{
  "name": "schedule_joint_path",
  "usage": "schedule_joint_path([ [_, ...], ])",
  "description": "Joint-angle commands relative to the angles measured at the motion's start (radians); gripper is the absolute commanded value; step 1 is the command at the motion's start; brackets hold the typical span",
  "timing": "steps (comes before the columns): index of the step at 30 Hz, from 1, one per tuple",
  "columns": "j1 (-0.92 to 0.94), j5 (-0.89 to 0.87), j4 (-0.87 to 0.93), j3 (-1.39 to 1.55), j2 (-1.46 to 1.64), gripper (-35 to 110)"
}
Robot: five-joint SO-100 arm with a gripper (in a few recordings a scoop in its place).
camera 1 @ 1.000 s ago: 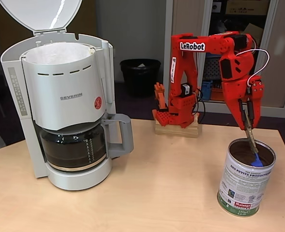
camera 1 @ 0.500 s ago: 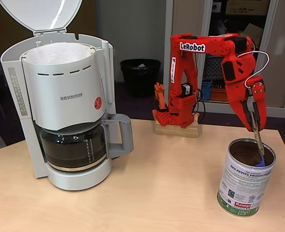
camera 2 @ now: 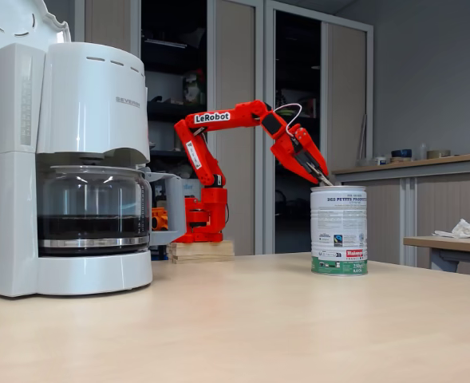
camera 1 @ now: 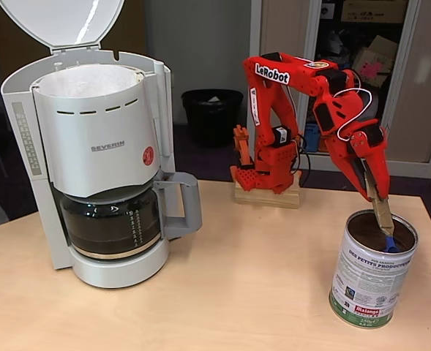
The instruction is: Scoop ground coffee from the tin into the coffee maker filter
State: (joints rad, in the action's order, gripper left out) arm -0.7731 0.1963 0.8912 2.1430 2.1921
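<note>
coffee maker (camera 1: 98, 157): left side of table (camera 1: 237, 292), lid hinged up
filter (camera 1: 87, 79): in top basket of coffee maker
carafe (camera 1: 113, 223): in coffee maker's bay, under basket
tin (camera 1: 372, 269): right side of table, well apart from coffee maker
arm base (camera 1: 268, 175): back edge of table, between the two
gripper (camera 1: 372, 191): above tin's mouth
scoop (camera 1: 388, 241): held by gripper, tip inside tin
bin (camera 1: 211, 113): on floor behind table
</note>
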Motion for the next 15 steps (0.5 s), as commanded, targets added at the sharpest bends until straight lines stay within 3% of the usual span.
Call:
schedule_joint_path([
  [1,0.002,-0.074,-0.028,0.124,0.135,0],
  [15,0.035,-0.115,0.055,0.281,0.385,0],
])
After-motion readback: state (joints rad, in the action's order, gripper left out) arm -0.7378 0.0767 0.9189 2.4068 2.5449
